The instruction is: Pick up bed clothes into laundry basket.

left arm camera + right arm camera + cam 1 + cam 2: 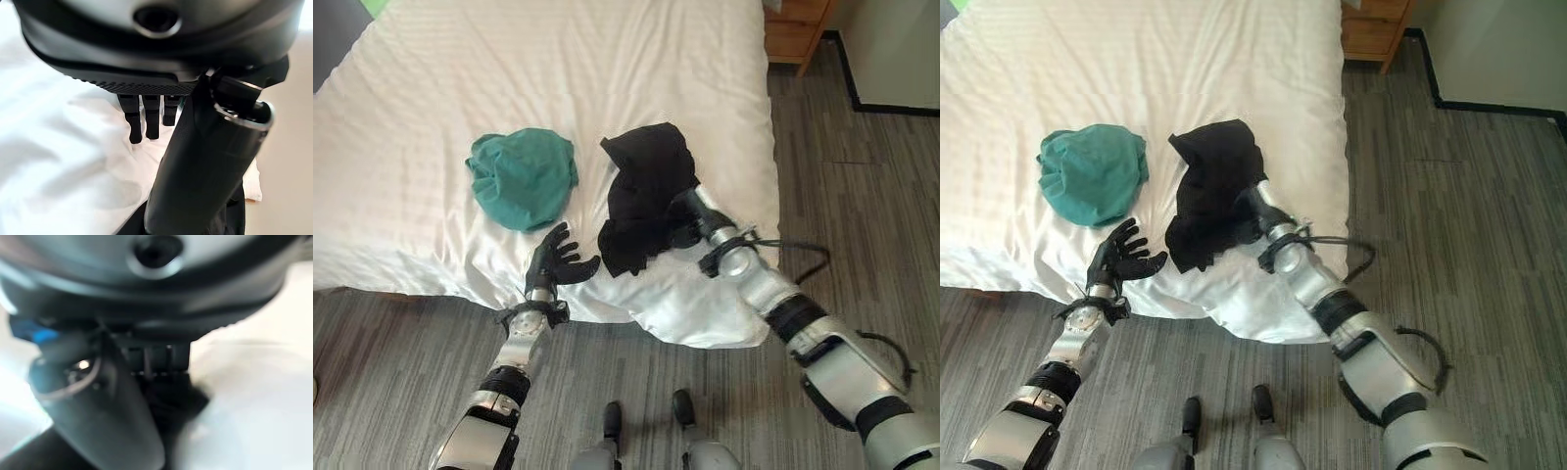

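Two garments lie on the white bed point(558, 69): a crumpled green one point(524, 176) and a black one point(646, 186) to its right, near the bed's front right corner. My left hand point(553, 259) rests open on the sheet at the front edge, just below the green garment and left of the black one, its fingers point(142, 117) straight over white sheet. My right hand point(683, 220) is pushed into the black garment's right side. In the right wrist view the black cloth point(176, 401) covers the hand's far end.
A wooden nightstand point(798, 29) stands at the far right beside the bed. Grey wood-look floor point(862, 166) runs along the bed's right side and in front of it. The bed's corner point(705, 323) hangs over the floor between my arms.
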`<state>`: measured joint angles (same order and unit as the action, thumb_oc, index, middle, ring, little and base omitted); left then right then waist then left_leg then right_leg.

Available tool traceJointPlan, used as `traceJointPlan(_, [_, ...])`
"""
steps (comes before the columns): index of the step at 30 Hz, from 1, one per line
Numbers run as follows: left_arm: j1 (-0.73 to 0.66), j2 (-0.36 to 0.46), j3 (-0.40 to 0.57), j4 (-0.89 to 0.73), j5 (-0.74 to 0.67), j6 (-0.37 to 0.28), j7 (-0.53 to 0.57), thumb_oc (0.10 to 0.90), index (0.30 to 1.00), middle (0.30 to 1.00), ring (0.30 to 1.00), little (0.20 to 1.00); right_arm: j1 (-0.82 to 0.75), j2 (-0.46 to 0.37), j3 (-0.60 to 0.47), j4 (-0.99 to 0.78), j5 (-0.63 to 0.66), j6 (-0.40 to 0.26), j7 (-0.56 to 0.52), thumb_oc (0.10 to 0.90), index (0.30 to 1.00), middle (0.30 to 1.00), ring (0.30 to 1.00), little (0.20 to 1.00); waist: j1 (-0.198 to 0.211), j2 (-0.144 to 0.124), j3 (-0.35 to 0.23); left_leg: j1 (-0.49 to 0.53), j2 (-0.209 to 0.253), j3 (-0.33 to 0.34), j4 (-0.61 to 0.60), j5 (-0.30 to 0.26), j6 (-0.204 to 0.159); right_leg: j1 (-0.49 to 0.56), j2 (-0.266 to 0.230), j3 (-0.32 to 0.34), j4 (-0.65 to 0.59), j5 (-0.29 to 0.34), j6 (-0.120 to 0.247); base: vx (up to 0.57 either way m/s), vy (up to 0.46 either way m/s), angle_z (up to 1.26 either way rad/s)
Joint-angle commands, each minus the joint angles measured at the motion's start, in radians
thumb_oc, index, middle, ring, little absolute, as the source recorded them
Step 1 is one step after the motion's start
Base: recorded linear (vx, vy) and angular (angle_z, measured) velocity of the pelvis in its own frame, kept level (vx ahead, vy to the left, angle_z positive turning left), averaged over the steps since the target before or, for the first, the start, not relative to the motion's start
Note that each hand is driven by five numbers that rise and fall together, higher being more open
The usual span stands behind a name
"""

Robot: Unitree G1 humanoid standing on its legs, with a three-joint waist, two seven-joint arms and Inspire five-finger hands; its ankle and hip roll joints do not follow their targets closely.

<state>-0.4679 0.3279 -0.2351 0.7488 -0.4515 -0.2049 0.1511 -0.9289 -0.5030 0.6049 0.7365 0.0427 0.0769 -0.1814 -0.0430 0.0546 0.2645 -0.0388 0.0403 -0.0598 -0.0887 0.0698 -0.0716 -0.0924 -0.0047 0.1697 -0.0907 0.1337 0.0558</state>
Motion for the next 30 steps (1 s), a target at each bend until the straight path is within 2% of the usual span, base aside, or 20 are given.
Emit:
traceJointPlan(1, [0.126,0.08,-0.076,0.054,0.003,0.07,0.002,0.8,0.9,0.9,0.9,0.9,-0.242,-0.161,-0.11,0.006,0.061,-0.055,-0.078,0.4,0.3,0.3,0.3,0.3,-0.032,-0.121,-0.051,0.006,-0.039,0.1,0.001,-0.06,0.002,0.007,-0.021,0.077,0.088,-0.132,0.059,0.02,0.028,-0.08])
traceJointPlan(2, [0.133,0.102,-0.068,0.025,0.013,0.074,-0.005,0.8,0.9,0.9,0.9,0.9,-0.286,-0.323,-0.113,-0.043,0.095,-0.053,-0.084,0.4,0.3,0.3,0.3,0.3,-0.063,-0.15,-0.063,0.026,-0.039,0.11,0.001,-0.074,0.005,0.021,-0.016,0.088,0.098,-0.134,0.067,0.01,0.018,-0.11])
traceJointPlan(3, [0.132,0.102,-0.068,0.025,0.013,0.074,-0.005,0.8,0.9,0.9,0.9,0.9,-0.287,-0.324,-0.113,-0.043,0.095,-0.053,-0.084,0.4,0.3,0.3,0.3,0.3,-0.062,-0.15,-0.065,0.02,-0.038,0.111,0.001,-0.07,0.004,0.015,-0.015,0.09,0.097,-0.128,0.067,0.02,0.043,-0.09])
traceJointPlan(4, [0.134,0.117,-0.065,-0.005,0.023,0.076,-0.009,0.8,0.9,0.9,0.9,0.9,-0.294,-0.414,-0.115,-0.069,0.093,-0.049,-0.093,0.4,0.3,0.3,0.3,0.3,-0.086,-0.165,-0.07,0.035,-0.038,0.119,0.001,-0.082,0.005,0.024,-0.013,0.099,0.104,-0.131,0.073,0.0,0.018,-0.16])
traceJointPlan(5, [0.14,0.125,-0.056,-0.035,0.019,0.076,-0.013,0.8,0.9,0.9,0.9,0.9,-0.276,-0.444,-0.128,-0.078,0.096,-0.05,-0.097,0.4,0.3,0.3,0.3,0.3,-0.094,-0.168,-0.079,0.034,-0.037,0.122,0.001,-0.081,0.005,0.021,-0.011,0.105,0.106,-0.126,0.074,0.05,0.061,-0.27])
traceJointPlan(6, [0.138,0.137,-0.039,-0.079,0.016,0.075,-0.009,0.8,0.9,0.9,0.9,0.9,-0.2,-0.502,-0.188,-0.102,0.103,-0.052,-0.118,0.4,0.3,0.3,0.3,0.3,-0.125,-0.168,-0.092,0.045,-0.038,0.132,0.001,-0.09,0.009,0.024,-0.007,0.12,0.107,-0.121,0.079,0.06,0.054,-0.45])
traceJointPlan(9, [0.125,0.151,-0.032,-0.176,0.011,0.07,-0.024,0.8,0.9,0.9,0.9,0.9,0.007,-0.577,-0.333,-0.073,0.122,-0.055,-0.116,0.4,0.3,0.3,0.3,0.3,-0.171,-0.166,-0.103,0.055,-0.036,0.154,0.001,-0.098,0.01,0.024,-0.001,0.144,0.104,-0.114,0.087,0.05,0.056,-0.3])
traceJointPlan(11, [0.059,0.15,-0.065,-0.225,-0.001,0.065,-0.029,0.8,0.9,0.9,0.9,0.9,0.223,-0.538,-0.458,-0.022,0.12,-0.056,-0.101,0.4,0.3,0.3,0.3,0.3,-0.202,-0.165,-0.106,0.059,-0.032,0.173,0.001,-0.101,0.01,0.021,0.002,0.164,0.104,-0.113,0.093,0.03,0.034,-0.13])
traceJointPlan(12, [0.059,0.15,-0.065,-0.225,-0.001,0.065,-0.029,0.8,0.9,0.9,0.9,0.9,0.223,-0.538,-0.458,-0.022,0.12,-0.056,-0.101,0.4,0.3,0.3,0.3,0.3,-0.202,-0.165,-0.106,0.059,-0.032,0.173,0.001,-0.101,0.01,0.021,0.002,0.164,0.104,-0.113,0.093,0.03,0.017,-0.23])
traceJointPlan(13, [0.019,0.156,-0.088,-0.253,-0.005,0.061,-0.041,0.8,0.9,0.9,0.9,0.9,0.294,-0.525,-0.491,0.04,0.111,-0.048,-0.083,0.4,0.3,0.3,0.3,0.3,-0.209,-0.164,-0.106,0.061,-0.03,0.18,0.001,-0.103,0.009,0.019,0.001,0.171,0.104,-0.114,0.096,0.03,-0.003,-0.28])
traceJointPlan(14, [-0.021,0.188,-0.126,-0.391,-0.006,0.033,-0.073,0.8,0.9,0.9,0.9,0.9,0.432,-0.522,-0.528,0.184,0.088,-0.038,-0.039,0.4,0.3,0.3,0.3,0.3,-0.23,-0.157,-0.105,0.062,-0.03,0.186,0.001,-0.105,0.007,0.017,-0.002,0.176,0.105,-0.112,0.103,0.04,-0.012,-0.22])
traceJointPlan(17, [-0.104,0.215,-0.197,-0.577,0.028,0.007,-0.115,0.8,0.9,0.9,0.9,0.9,0.618,-0.419,-0.578,0.392,0.04,-0.021,0.004,0.4,0.3,0.3,0.3,0.3,-0.231,-0.136,-0.096,0.061,-0.033,0.175,0.001,-0.105,0.004,0.02,-0.009,0.168,0.101,-0.119,0.102,0.02,-0.037,-0.03])
traceJointPlan(18, [-0.104,0.216,-0.201,-0.58,0.029,0.009,-0.114,0.8,0.9,0.9,0.9,0.9,0.623,-0.416,-0.584,0.392,0.039,-0.024,0.004,0.4,0.3,0.3,0.3,0.3,-0.229,-0.139,-0.096,0.062,-0.033,0.174,0.001,-0.105,0.004,0.021,-0.01,0.167,0.101,-0.12,0.102,-0.01,-0.057,-0.03])
traceJointPlan(19, [-0.135,0.216,-0.202,-0.618,0.053,-0.001,-0.112,0.8,0.9,0.9,0.9,0.9,0.668,-0.359,-0.589,0.46,0.029,-0.017,0.015,0.4,0.3,0.3,0.3,0.3,-0.228,-0.128,-0.095,0.061,-0.034,0.17,0.001,-0.106,0.004,0.024,-0.012,0.163,0.095,-0.123,0.1,0.01,-0.047,-0.09])
traceJointPlan(23, [-0.229,0.2,-0.131,-0.683,0.084,-0.037,-0.019,0.8,0.9,0.9,0.9,0.9,0.759,-0.179,-0.602,0.626,0.022,0.002,0.013,0.4,0.3,0.3,0.3,0.3,-0.204,-0.105,-0.091,0.075,-0.034,0.153,0.001,-0.107,0.004,0.053,-0.026,0.142,0.071,-0.134,0.092,0.02,-0.099,-0.04])
traceJointPlan(24, [-0.272,0.196,-0.11,-0.649,0.131,-0.038,0.036,0.8,0.9,0.9,0.9,0.9,0.782,-0.099,-0.585,0.666,0.016,0.019,0.011,0.4,0.3,0.3,0.3,0.3,-0.196,-0.096,-0.091,0.08,-0.034,0.149,0.001,-0.107,0.003,0.065,-0.029,0.136,0.062,-0.138,0.089,0.02,-0.134,0.0])
traceJointPlan(27, [-0.274,0.257,-0.041,-0.635,0.21,-0.038,0.115,0.8,0.9,0.9,0.9,0.9,0.819,-0.024,-0.568,0.697,0.001,0.034,0.011,0.4,0.3,0.3,0.3,0.3,-0.179,-0.087,-0.09,0.089,-0.031,0.145,0.001,-0.106,0.001,0.082,-0.033,0.129,0.053,-0.142,0.085,0.02,-0.107,0.02])
traceJointPlan(30, [-0.193,0.337,0.076,-0.634,0.283,-0.026,0.178,0.8,0.9,0.9,0.9,0.9,0.87,0.03,-0.583,0.716,-0.018,0.043,0.019,0.4,0.3,0.3,0.3,0.3,-0.161,-0.078,-0.09,0.098,-0.029,0.139,0.001,-0.105,0.0,0.095,-0.034,0.122,0.049,-0.148,0.08,0.02,-0.085,-0.06])
